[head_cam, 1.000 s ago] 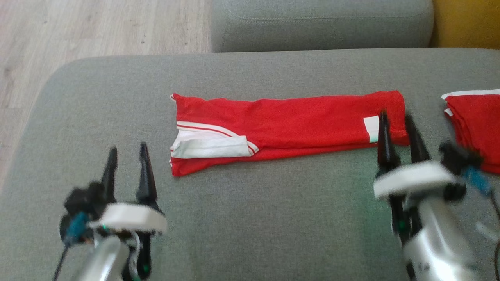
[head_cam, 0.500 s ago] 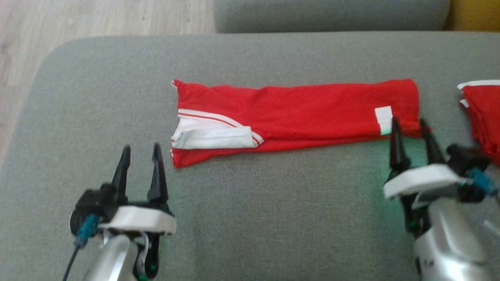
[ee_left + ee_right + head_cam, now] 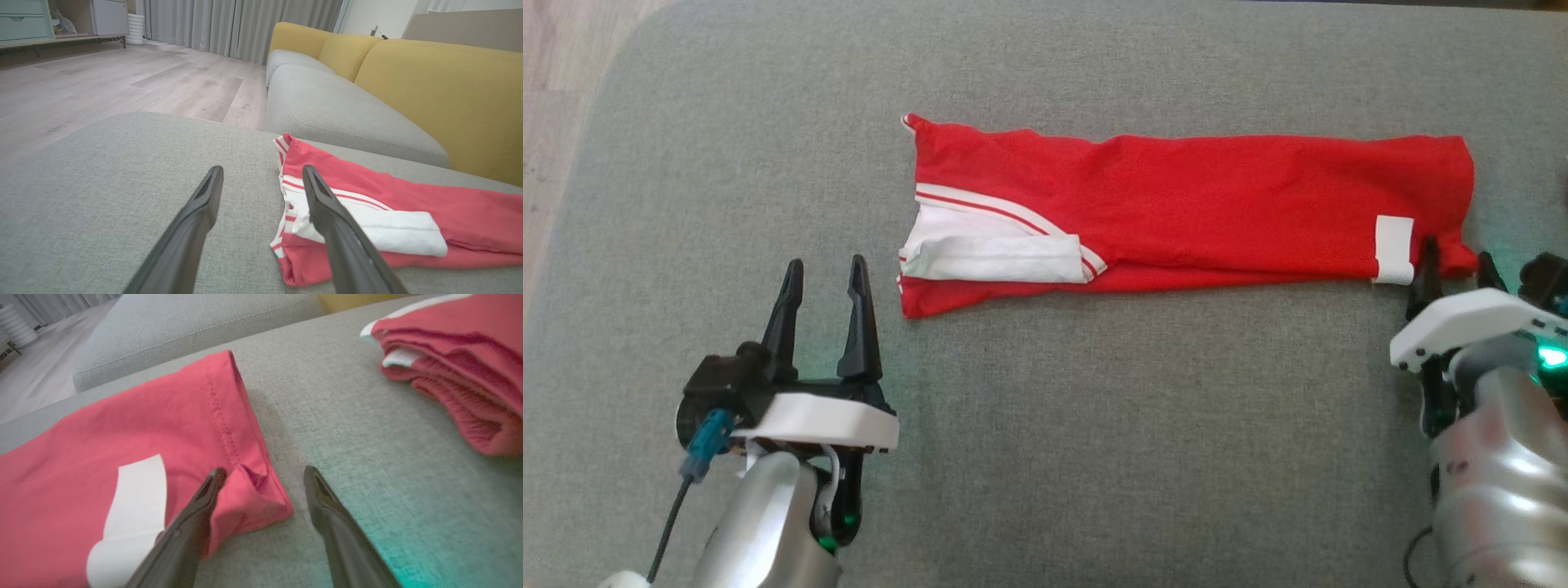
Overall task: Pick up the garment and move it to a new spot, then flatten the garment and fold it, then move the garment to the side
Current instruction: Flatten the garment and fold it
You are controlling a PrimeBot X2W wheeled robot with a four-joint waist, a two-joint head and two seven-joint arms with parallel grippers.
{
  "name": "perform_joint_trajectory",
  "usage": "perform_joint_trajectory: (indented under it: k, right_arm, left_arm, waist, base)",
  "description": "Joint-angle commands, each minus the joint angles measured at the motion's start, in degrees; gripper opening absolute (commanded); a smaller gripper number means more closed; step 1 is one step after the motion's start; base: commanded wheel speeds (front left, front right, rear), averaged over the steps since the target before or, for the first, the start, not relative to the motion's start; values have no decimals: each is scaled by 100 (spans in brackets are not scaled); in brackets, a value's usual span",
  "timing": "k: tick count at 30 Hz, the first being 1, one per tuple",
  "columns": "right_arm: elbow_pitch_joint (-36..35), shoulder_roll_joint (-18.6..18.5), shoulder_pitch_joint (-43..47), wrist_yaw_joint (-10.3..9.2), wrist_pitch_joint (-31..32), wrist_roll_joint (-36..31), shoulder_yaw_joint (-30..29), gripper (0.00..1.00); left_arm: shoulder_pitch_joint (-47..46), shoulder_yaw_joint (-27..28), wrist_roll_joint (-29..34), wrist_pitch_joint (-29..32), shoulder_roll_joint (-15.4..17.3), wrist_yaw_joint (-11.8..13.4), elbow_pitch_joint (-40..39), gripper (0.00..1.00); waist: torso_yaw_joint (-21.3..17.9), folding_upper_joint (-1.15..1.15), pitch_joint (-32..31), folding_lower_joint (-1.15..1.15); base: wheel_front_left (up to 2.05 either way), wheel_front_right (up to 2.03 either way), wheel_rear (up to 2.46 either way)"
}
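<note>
Looked roughly midway through, judging by the layout. Found the garment [image 3: 1192,212] sitting in the middle of the grey sofa cushion [image 3: 1094,457], smoothed out and folded lengthwise into one long red strip, with the white-trimmed end [image 3: 996,257] toward the left and a white label [image 3: 1392,249] near the right. So pickup, relocation, flattening and a first fold probably ticked off. Left to do, as a guess: at least one crosswise fold, then the shove to the side. Spotted the left pincer [image 3: 825,265] released and empty, hovering just beside the near left corner, not touching cloth. Saw the right pincer [image 3: 1456,251] spread too, parked at the near right corner with one finger against the little puckered hem in the right wrist view, nothing clamped yet. Also noticed another folded red pile [image 3: 457,359] off to the right, well apart. Seemed lined up for grabbing both ends, but couldn't say for sure.
</note>
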Motion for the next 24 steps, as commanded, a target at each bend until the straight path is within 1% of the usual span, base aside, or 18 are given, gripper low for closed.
perform_joint_trajectory:
  k: [1,3,4,5,7,9,13,15,16,20,24]
  right_arm:
    - [105,11,-229,-5,-9,-90,48,100]
    - [417,11,-324,-5,-41,-193,-6,100]
    - [550,11,-373,-5,-86,-230,-19,55]
    - [665,11,-421,-5,-148,-269,-25,0]
    - [804,11,-504,-5,-289,-373,-48,0]
    - [791,11,-536,-5,-400,-546,-147,0]
    - [395,-5,-502,-5,-485,-984,-612,0]
    - [152,-88,-473,-5,-454,-1196,-870,0]
    - [152,-88,-473,-5,-454,-1196,-870,0]
    - [-296,-275,-434,-5,-280,-1457,-1308,0]
    - [-610,-362,-414,-5,-100,-1613,-1468,0]
  left_arm:
    - [-212,256,93,-54,30,-46,-129,100]
    - [-230,313,134,-54,10,-80,-101,100]
    - [-239,339,156,-54,0,-92,-87,100]
    - [-245,366,178,-54,-8,-102,-75,100]
    - [-242,418,223,-54,-24,-119,-56,100]
    - [-218,472,261,-54,-37,-135,-41,100]
    - [-162,561,312,-54,-66,-183,-12,100]
    - [-136,593,334,-54,-85,-202,-9,100]
    - [-136,593,334,-54,-85,-202,-9,100]
    - [-88,652,369,-54,-121,-237,3,100]
    - [-44,688,396,-54,-162,-263,15,100]
  waist:
    - [8,0,13,-1]
    - [3,0,16,-1]
    - [-4,0,15,-1]
    - [-18,0,10,-1]
    - [-54,0,-19,-1]
    - [-108,0,-67,-1]
    - [-206,0,-191,-1]
    - [-241,0,-261,-1]
    - [-241,0,-261,-1]
    - [-298,0,-389,-1]
    - [-342,0,-495,-1]
  base:
    - [0,0,0]
    - [0,0,0]
    - [0,0,0]
    - [0,0,0]
    - [0,0,0]
    - [0,0,0]
    - [0,0,0]
    - [0,0,0]
    - [0,0,0]
    - [0,0,0]
    - [0,0,0]
